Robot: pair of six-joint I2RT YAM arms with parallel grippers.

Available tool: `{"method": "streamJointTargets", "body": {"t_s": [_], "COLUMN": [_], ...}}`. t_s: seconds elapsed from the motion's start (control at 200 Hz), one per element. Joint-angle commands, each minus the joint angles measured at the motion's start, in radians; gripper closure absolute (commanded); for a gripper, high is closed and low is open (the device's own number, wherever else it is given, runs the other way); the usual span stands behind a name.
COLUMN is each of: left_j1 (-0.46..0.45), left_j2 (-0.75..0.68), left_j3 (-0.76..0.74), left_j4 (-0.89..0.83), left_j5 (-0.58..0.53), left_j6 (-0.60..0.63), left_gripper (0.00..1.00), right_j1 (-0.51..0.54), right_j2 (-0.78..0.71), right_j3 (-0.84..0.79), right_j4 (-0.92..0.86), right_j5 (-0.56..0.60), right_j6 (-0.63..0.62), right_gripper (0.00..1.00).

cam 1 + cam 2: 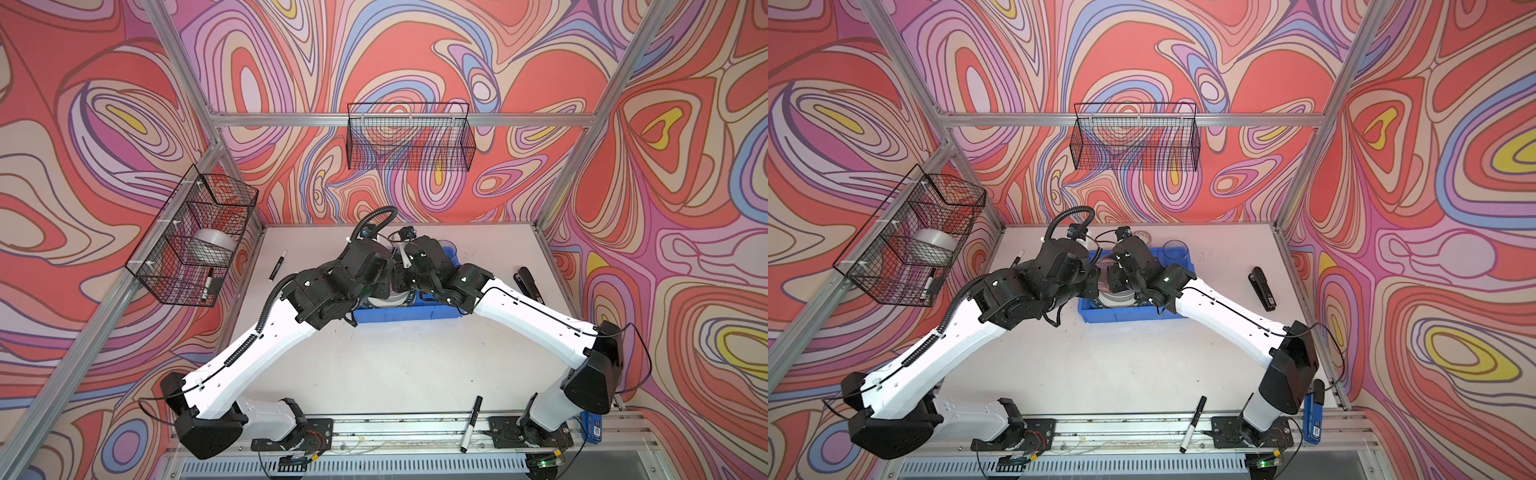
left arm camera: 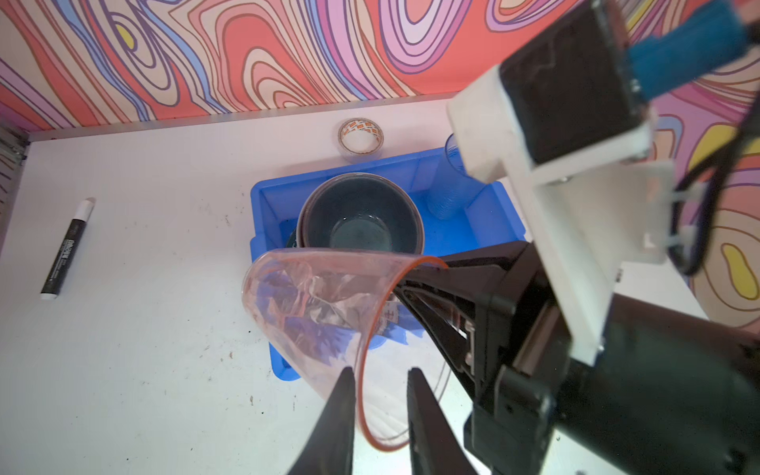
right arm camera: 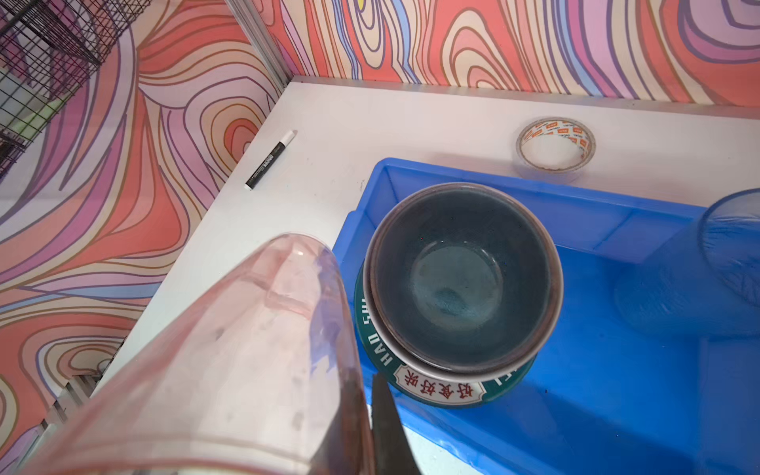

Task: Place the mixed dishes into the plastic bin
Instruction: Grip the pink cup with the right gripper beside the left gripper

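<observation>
- Pink tumbler (image 2: 312,300): held in the air, tipped on its side, over the left near edge of the plastic bin (image 2: 473,234). Both grippers meet at its rim, apparently for a hand-over.
- Right gripper (image 2: 405,276): jaws pinched tight on the rim wall, so it carries the tumbler.
- Left gripper (image 2: 381,372): fingers slightly parted with the rim running between them, not clamped; judged to be giving it up.
- Bin contents: dark blue bowl (image 2: 360,222) stacked on a lettered plate (image 3: 436,390) at the left; bluish tumbler (image 2: 452,185) upright in the far right corner. Bare floor remains between them.
- Outside the bin: tape roll (image 2: 361,135) just beyond the far wall; marker (image 2: 68,246) well apart to the left.
</observation>
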Motion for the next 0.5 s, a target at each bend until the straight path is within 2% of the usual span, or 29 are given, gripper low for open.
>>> {"method": "streamJointTargets", "body": {"t_s": [0.0, 0.18, 0.27, 0.496], "left_j1": [-0.01, -0.009, -0.01, -0.008], "left_j2": [-0.03, -0.119, -0.167, -0.247], "left_j3": [-0.035, -0.099, -0.122, -0.174], "left_j4": [-0.026, -0.049, -0.055, -0.063], "left_j5": [0.077, 0.1, 0.114, 0.142], "left_j6": [-0.047, -0.076, -0.08, -0.088], "left_gripper": [0.74, 0.73, 0.69, 0.63], "right_j1": [0.01, 0.008, 0.007, 0.008], "right_j2": [-0.054, -0.123, -0.15, -0.173], "right_j3": [-0.008, -0.055, -0.061, 0.013], "right_j4": [0.045, 0.006, -0.047, -0.313], "right_j5": [-0.01, 0.009, 0.043, 0.176], "right_j6": [0.009, 0.002, -0.02, -0.07], "right_gripper": [0.99, 1.0, 1.0, 1.0]}}
